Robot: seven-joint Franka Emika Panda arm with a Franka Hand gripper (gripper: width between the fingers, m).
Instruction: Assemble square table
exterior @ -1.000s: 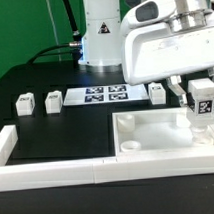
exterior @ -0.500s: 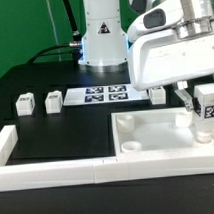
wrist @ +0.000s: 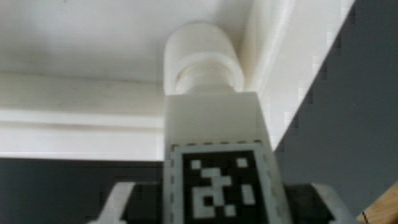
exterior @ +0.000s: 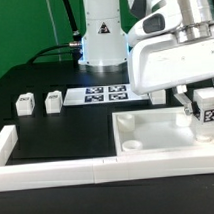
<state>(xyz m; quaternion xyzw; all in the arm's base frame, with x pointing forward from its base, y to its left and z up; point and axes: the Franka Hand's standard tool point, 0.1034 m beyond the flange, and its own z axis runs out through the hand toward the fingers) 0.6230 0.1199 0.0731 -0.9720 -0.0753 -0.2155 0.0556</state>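
I've lowered the hand [exterior: 203, 100], pinching a leg [exterior: 206, 112], so the leg now hangs close over the tabletop [exterior: 145, 117] socket [wrist: 201, 60] below it.

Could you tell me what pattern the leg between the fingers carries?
The leg is white with a black-and-white tag, clearest in the wrist view.

Black table [exterior: 71, 124]; dark green backdrop [exterior: 18, 38] behind (evenly lit); white border wall [exterior: 57, 175] along front.

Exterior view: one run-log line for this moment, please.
gripper: shut on leg | leg: upright, over tabletop corner socket | contact: cannot tell | loose legs: three beside marker board
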